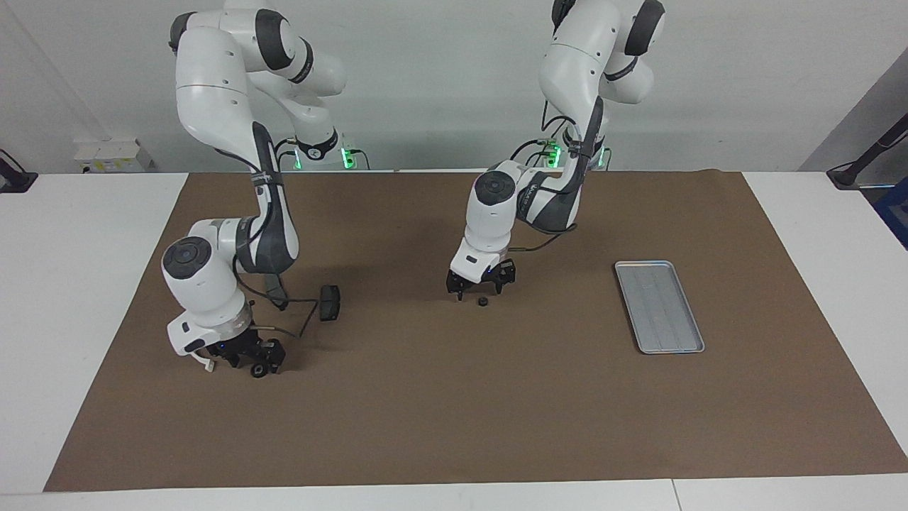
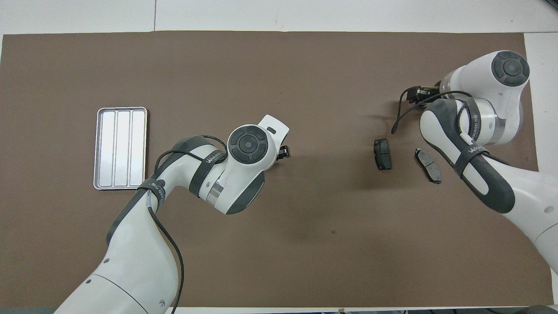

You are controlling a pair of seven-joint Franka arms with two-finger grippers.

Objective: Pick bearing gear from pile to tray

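The pile lies at the right arm's end of the mat. A black round ring piece lies on the mat, with the white arc bracket beside it, mostly hidden by the hand. My right gripper is down at the mat with open fingers, right at the ring piece. One dark brake-pad plate lies nearer the robots; the second lies beside it. My left gripper is open, low over mid-mat, beside a tiny black round piece. The silver tray holds nothing.
A brown mat covers the white table. The right arm's cable loops near the brake-pad plate. In the overhead view both hands are mostly hidden under their own arms.
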